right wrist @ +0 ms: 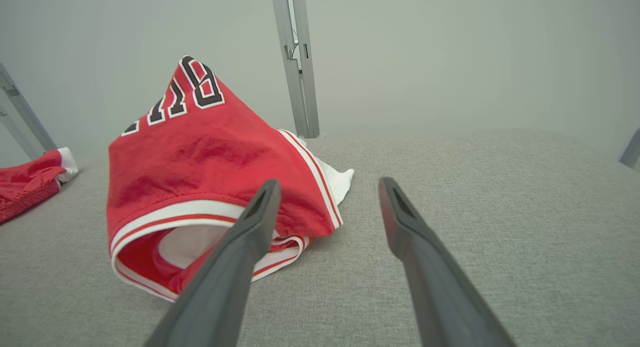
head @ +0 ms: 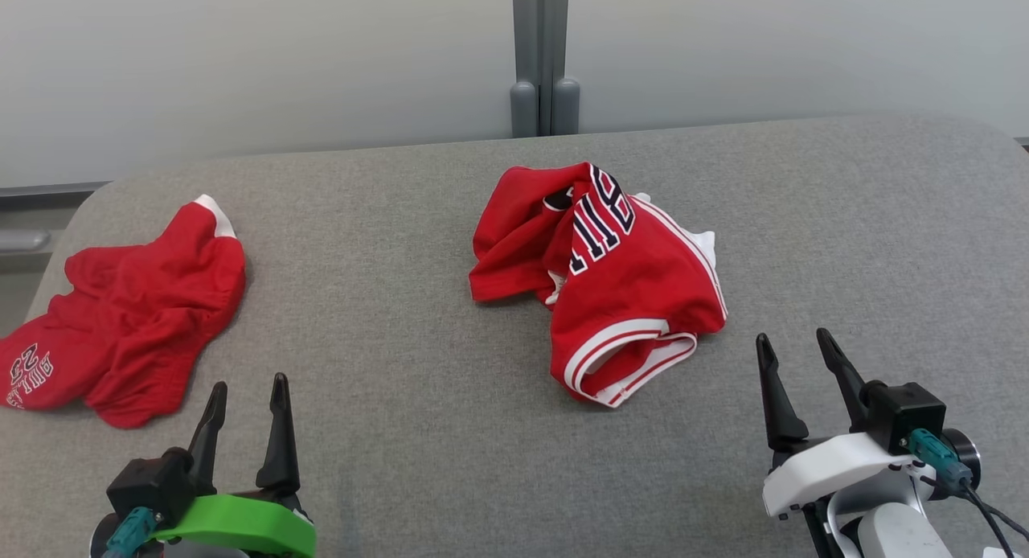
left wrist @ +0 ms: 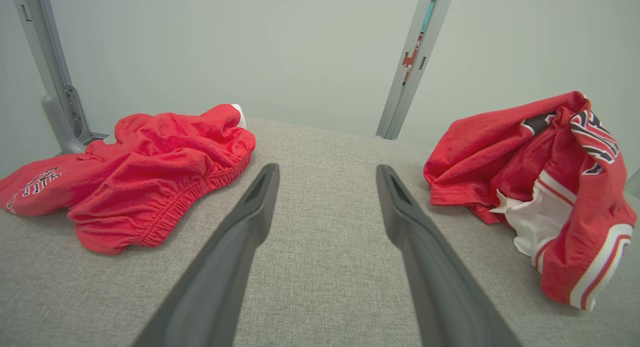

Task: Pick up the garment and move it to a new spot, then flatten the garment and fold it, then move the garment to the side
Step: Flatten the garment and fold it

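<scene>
Facing the wide grey tabletop (head: 418, 461), I judge that I am at the very start: the first step, picking the garment up, is not yet begun. The garment (head: 635, 301) I take to be mine lies crumpled near the middle of the tabletop. It is red with white striped trim and dark lettering, heaped up with one banded opening turned toward me. A second red garment (head: 137, 325) lies well apart from it toward my left, also rumpled, with a gathered elastic edge showing in the left wrist view.

My right pincer (head: 793, 335) hovers near the middle garment, off its near right corner, jaws spread wide and holding nothing. My left pincer (head: 249, 381) hangs above the tabletop between the two garments, nearer the left one, equally wide and empty.

The next move, as I see it, calls for bringing the right pincer forward and leftward onto the banded hem. It should come low enough to catch a ridge of cloth without digging into the soft cover.

Much is unclear. The lettering is folded over, so I cannot read the whole word. How many layers sit under the hem is hidden. The left garment runs off the edge of the head view, and I cannot be sure which of the two the task means
</scene>
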You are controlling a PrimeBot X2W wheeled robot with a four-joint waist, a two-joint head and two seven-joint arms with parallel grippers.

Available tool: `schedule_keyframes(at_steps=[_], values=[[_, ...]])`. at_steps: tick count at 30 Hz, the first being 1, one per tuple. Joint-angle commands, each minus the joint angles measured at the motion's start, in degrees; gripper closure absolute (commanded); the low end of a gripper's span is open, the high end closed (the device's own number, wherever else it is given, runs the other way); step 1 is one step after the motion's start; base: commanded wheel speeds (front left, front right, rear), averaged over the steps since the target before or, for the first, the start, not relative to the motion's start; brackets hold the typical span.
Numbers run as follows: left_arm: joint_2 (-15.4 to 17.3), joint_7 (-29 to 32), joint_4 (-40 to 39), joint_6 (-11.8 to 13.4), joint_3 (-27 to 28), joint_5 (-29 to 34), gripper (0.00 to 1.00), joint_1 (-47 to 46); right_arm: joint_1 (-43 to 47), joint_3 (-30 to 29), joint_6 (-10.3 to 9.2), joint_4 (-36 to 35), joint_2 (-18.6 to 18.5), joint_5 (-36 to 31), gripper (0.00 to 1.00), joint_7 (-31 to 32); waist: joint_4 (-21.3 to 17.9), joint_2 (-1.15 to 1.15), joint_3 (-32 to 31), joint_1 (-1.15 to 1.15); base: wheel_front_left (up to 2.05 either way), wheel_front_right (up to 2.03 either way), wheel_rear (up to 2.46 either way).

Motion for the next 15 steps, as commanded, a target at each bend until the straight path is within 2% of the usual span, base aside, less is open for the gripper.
schedule_keyframes(at_steps=[1,7,15], values=[[0.0,0.0,-0.1,-0.3,0.0,0.5,0.0,-1.0,0.5,0.1,-0.04,0.2,-0.1,0.5,0.0,-0.2,0.1,0.0,0.0,0.0,0.0,0.0,0.0],[-0.4,0.0,-0.5,-0.6,-0.1,0.8,0.0,-1.4,-1.7,1.5,-0.04,2.4,-0.1,1.2,0.0,2.7,0.4,0.0,0.8,0.0,0.0,0.0,0.0],[-1.2,0.0,-0.8,-1.1,-1.2,1.0,0.0,-3.4,-9.2,11.4,-0.04,9.9,-0.2,3.0,0.0,8.0,2.6,0.0,3.5,0.0,0.0,0.0,0.0]])
